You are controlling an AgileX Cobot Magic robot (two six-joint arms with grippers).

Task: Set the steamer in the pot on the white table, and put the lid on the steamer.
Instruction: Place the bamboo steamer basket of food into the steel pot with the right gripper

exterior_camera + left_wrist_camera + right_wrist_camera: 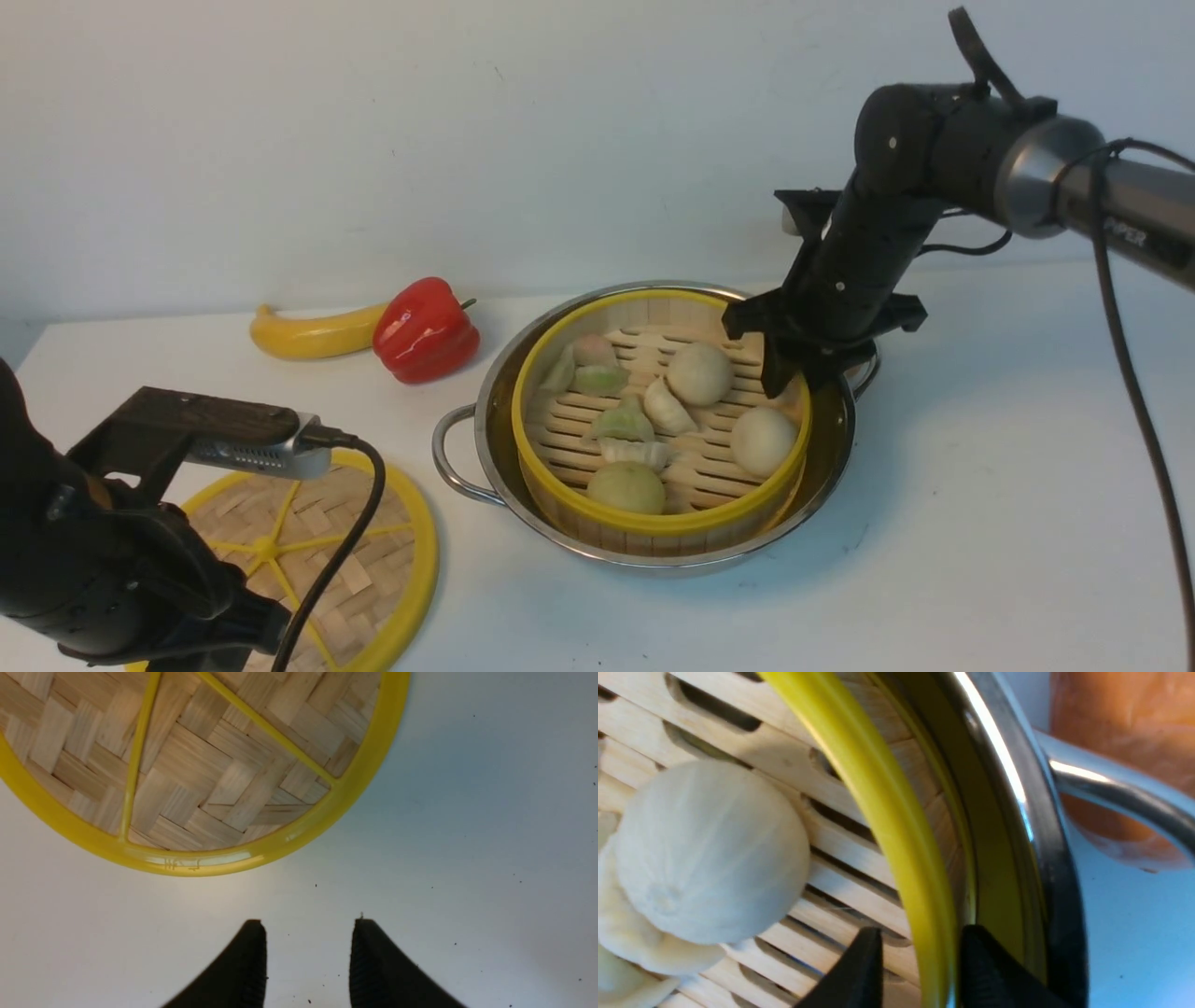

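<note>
The steamer [653, 525] sits inside the pot [493, 392] on the white table [980, 485], with several buns and dumplings on its slatted floor. My right gripper [794, 378] reaches down at the steamer's far right edge. In the right wrist view the right gripper [920, 933] is open and straddles the steamer's yellow rim [878, 788], one finger inside and one between steamer and pot wall. The lid [373, 569] lies flat on the table at the front left. My left gripper [308, 924] hovers open over bare table just beside the lid [210, 765], with nothing between its fingers.
A banana [308, 334] and a red bell pepper [425, 329] lie at the back left of the pot. An orange-brown object [1120, 728] lies just beyond the pot's right handle [1120, 798]. The left arm and its cable hang over part of the lid.
</note>
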